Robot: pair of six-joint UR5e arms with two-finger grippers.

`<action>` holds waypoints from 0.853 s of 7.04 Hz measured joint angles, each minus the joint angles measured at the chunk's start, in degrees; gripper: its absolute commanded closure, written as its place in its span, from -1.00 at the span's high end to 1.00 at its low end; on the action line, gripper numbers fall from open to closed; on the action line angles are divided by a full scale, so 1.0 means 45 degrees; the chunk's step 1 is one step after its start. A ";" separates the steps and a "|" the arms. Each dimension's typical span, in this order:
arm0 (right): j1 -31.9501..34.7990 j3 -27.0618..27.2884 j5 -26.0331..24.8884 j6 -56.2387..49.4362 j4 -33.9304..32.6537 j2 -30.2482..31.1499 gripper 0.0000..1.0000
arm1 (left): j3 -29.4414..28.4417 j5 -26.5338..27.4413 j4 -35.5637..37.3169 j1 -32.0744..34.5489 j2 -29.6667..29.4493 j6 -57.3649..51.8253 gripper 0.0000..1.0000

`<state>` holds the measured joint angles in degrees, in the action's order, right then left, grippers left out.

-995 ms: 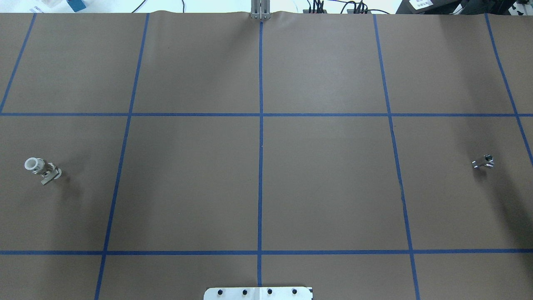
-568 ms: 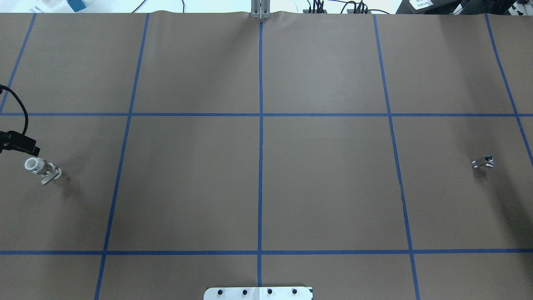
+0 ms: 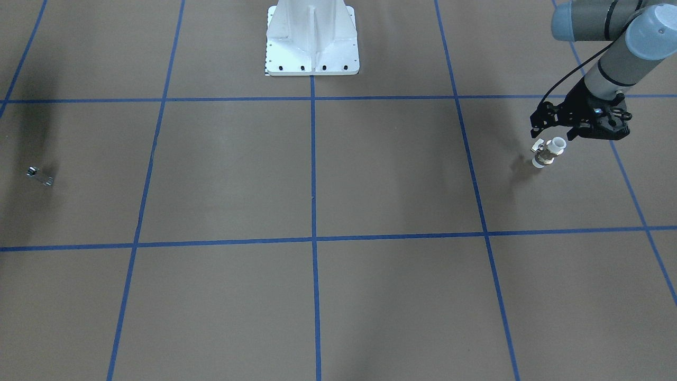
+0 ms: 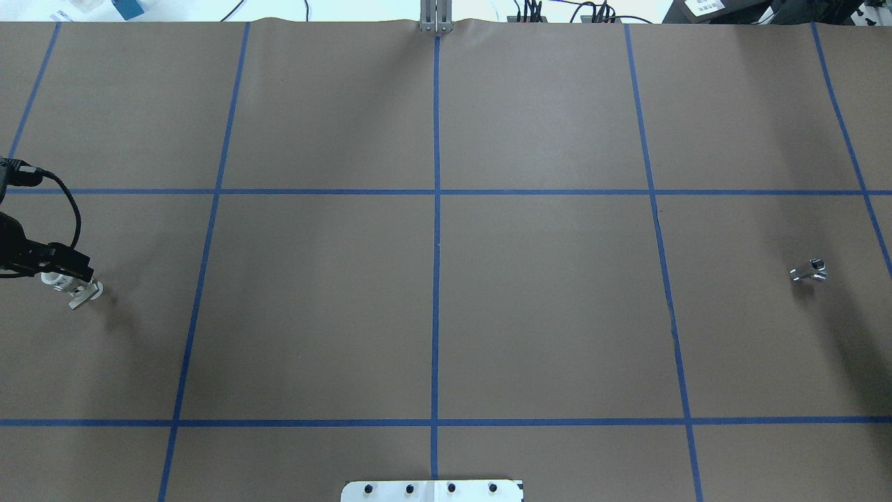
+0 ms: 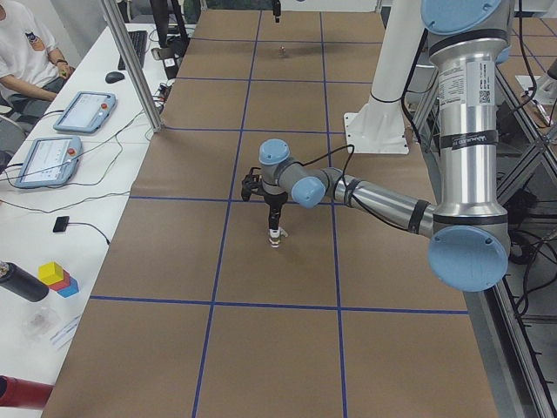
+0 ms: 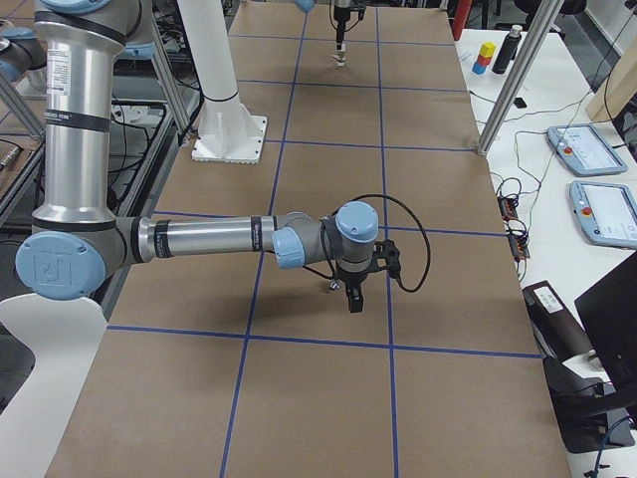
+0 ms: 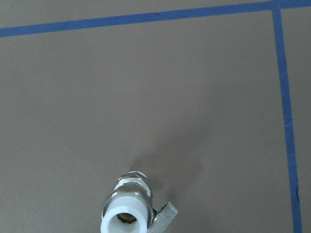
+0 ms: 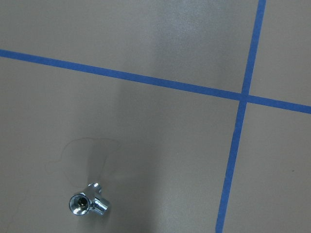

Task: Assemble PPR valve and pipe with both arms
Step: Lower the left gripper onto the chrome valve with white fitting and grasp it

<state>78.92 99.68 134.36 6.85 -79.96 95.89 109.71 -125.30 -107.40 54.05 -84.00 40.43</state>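
Brown table (image 4: 313,314): paper-covered; ruled into large squares by blue tape lines (image 4: 436,279); the two parts rest on it well apart, at opposite ends
Left arm (image 5: 383,198): nearest, seen from the table end on the robot's left; grey tube with pale-blue joint caps; reaches out over that end of the table, wrist turned down
Left gripper (image 5: 274,219): black; points straight down, directly over the PPR valve (image 7: 127,213); its fingers read as one narrow stem from the side and do not show in the left wrist view, but they stand wide open and do not touch the valve
PPR valve: stands on end on the table, in the middle row of squares; white open mouth up; metal band below it; small lever sticking out sideways high up
White pedestal base (image 3: 312,37): farther along; on the robot's side of the table, at the centre tape line
Pipe (image 8: 90,205): at the far, right end, middle row; small shiny chrome piece standing on end on the table; round open end toward the right wrist camera; short stub at its side
Right arm (image 6: 199,239): farthest; stretched low over the table
Right gripper (image 6: 353,299): points down just beside the pipe; shown only from the side, so the spread of its fingers cannot be told; holding nothing
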 measured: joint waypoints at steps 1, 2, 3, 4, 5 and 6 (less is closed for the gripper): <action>-0.0009 0.0008 0.0003 0.0000 0.0008 0.0000 1.00 | -0.0196 0.0004 -0.0007 -0.0010 -0.0039 0.0012 0.75; -0.0014 0.0015 0.0004 0.0000 0.0012 0.0000 1.00 | -0.0388 -0.0010 -0.0019 -0.0021 -0.0081 0.0041 0.71; -0.0017 0.0015 0.0004 0.0000 0.0014 0.0000 1.00 | -0.0506 -0.0036 -0.0030 -0.0030 -0.0107 0.0075 0.59; -0.0017 0.0017 0.0005 0.0000 0.0014 0.0000 1.00 | -0.0577 -0.0063 -0.0036 -0.0030 -0.0114 0.0089 0.43; -0.0018 0.0024 0.0004 0.0000 0.0015 0.0000 1.00 | -0.0606 -0.0102 -0.0035 -0.0026 -0.0120 0.0095 0.35; -0.0019 0.0037 0.0001 -0.0004 0.0015 0.0000 1.00 | -0.0634 -0.0138 -0.0026 -0.0025 -0.0121 0.0097 0.35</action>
<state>78.84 99.84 134.37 6.84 -79.89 95.89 106.86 -125.92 -107.52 53.94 -84.55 40.86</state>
